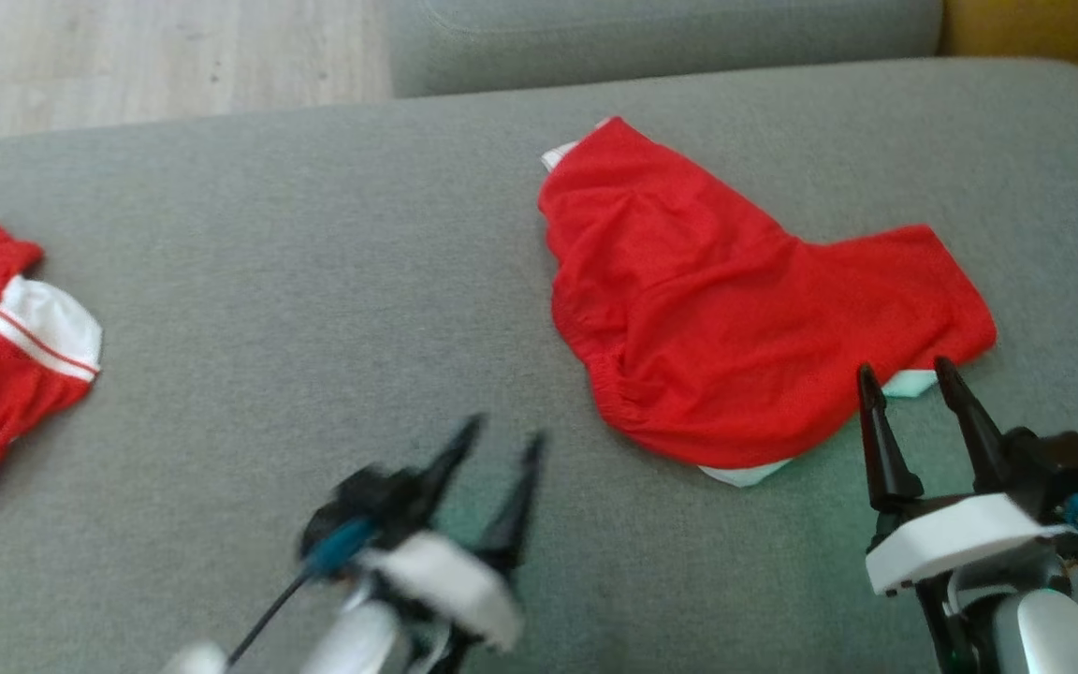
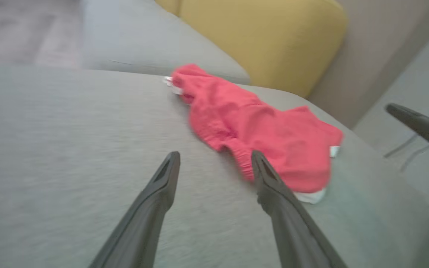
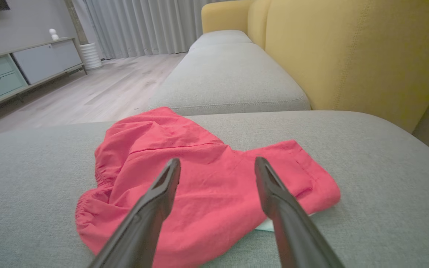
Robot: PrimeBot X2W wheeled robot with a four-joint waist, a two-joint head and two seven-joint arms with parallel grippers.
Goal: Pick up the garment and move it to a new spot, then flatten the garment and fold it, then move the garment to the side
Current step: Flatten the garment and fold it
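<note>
Left pincer (image 1: 506,431) and right pincer (image 1: 905,365), both agape, near crumpled red garment (image 1: 735,318).

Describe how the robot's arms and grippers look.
The left gripper and right gripper each have two long dark tapering fingers on a white bracket, with black housing and a blue fitting. A thin dark cable trails from the left one. Forearms are pale, glossy.

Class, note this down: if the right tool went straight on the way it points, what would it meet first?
Probably the red garment, whose near edge lies just ahead of the open right tool on the grey cushion; depth is unclear.
</note>
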